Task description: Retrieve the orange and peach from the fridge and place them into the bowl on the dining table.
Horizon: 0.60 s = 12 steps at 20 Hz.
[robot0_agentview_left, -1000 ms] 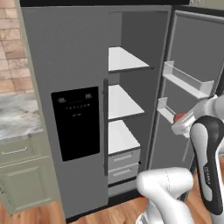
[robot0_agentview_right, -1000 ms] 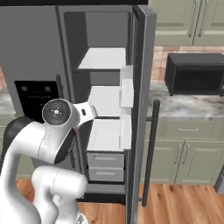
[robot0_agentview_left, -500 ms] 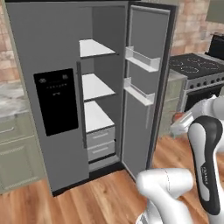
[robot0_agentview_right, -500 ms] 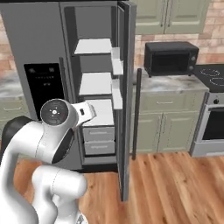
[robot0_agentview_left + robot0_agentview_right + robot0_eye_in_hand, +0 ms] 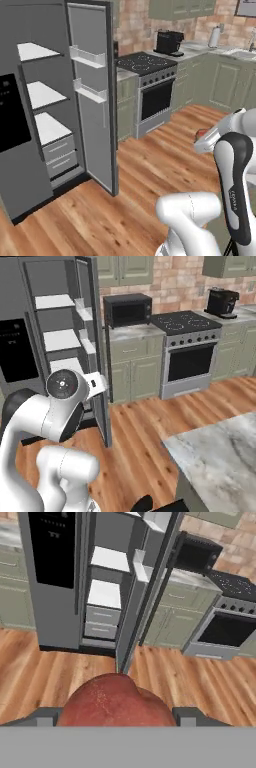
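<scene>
Peach (image 5: 116,701) held by end effector (image 5: 116,714).
Two fingers (image 5: 187,714) squeeze its sides; fridge (image 5: 75,577) door stands open behind.

One peach (image 5: 116,702) (one fridge (image 5: 45,107))

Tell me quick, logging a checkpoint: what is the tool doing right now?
Tool: closed on the round pinkish-red peach, which sits between its two dark fingertips.
</scene>
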### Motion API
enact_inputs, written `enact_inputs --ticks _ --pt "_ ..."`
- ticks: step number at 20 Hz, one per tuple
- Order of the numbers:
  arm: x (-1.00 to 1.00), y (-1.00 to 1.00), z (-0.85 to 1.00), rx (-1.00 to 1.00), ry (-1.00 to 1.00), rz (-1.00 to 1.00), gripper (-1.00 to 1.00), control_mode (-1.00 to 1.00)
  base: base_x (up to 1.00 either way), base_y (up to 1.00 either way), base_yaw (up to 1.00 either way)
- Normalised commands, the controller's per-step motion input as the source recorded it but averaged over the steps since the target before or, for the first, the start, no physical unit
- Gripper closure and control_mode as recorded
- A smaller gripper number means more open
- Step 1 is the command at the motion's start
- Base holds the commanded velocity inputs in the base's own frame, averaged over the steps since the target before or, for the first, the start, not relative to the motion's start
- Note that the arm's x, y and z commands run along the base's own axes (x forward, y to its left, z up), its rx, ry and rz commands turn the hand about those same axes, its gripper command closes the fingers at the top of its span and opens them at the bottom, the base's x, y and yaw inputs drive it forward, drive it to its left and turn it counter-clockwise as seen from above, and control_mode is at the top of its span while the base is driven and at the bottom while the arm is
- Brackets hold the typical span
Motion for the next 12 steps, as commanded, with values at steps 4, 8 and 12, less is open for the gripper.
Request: enact_inputs --ticks 4,8,12 --pt "0.0 0.0 0.0 0.0 0.0 0.0 1.0 1.0 -1.0 0.0 -0.54" --pt "0.0 0.0 0.0 0.0 0.0 0.0 1.0 1.0 -1.0 0.0 -0.51" --pt "0.0 0.0 0.0 0.0 0.0 0.0 1.0 1.0 -1.0 0.0 -0.49"
